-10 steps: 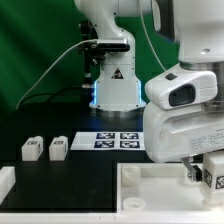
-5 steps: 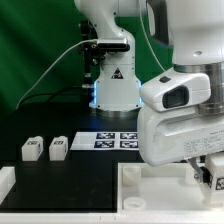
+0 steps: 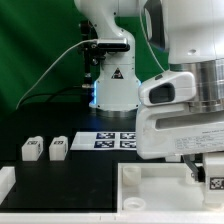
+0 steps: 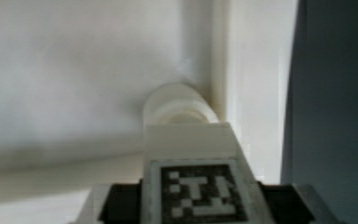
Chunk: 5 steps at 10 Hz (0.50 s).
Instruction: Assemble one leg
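Note:
My gripper (image 3: 205,172) is low over the right part of the large white panel (image 3: 150,185), shut on a white leg (image 3: 213,183) with a black-and-white tag. In the wrist view the held leg (image 4: 194,140) runs from between the dark pads (image 4: 286,203) out to the panel's surface (image 4: 69,90), its rounded tip close to the raised rim (image 4: 247,60). Whether the tip touches the panel I cannot tell. Two more legs (image 3: 32,149) (image 3: 57,148) lie side by side on the black table at the exterior view's left.
The marker board (image 3: 116,140) lies flat behind the panel, before the robot base (image 3: 112,85). A white block (image 3: 5,183) sits at the left edge. A green curtain hangs behind. The black table (image 3: 70,180) lies between the legs and the panel.
The arm has shifted slightly to the exterior view's left, the leg staying at the same height. The two loose legs have not moved.

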Each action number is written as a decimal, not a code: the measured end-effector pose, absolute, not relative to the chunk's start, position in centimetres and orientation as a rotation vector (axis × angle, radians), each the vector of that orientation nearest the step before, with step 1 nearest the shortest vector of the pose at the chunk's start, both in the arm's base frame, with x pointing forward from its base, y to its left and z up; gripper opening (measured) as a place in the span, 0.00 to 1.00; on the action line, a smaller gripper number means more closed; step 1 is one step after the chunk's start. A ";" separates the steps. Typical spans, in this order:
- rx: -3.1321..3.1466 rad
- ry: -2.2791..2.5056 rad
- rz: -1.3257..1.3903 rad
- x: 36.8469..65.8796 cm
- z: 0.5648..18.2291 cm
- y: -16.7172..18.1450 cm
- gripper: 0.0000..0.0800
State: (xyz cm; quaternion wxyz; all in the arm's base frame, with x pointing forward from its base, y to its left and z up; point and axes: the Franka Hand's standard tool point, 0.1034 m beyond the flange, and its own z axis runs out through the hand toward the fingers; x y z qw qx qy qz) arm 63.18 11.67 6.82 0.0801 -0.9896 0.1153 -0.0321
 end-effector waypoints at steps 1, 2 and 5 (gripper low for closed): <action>-2.906 0.591 -0.124 63.1 6.8 11.6 0.37; -2.768 0.971 -0.143 62.9 6.8 11.5 0.37; -2.579 1.332 -0.086 62.7 6.7 11.4 0.37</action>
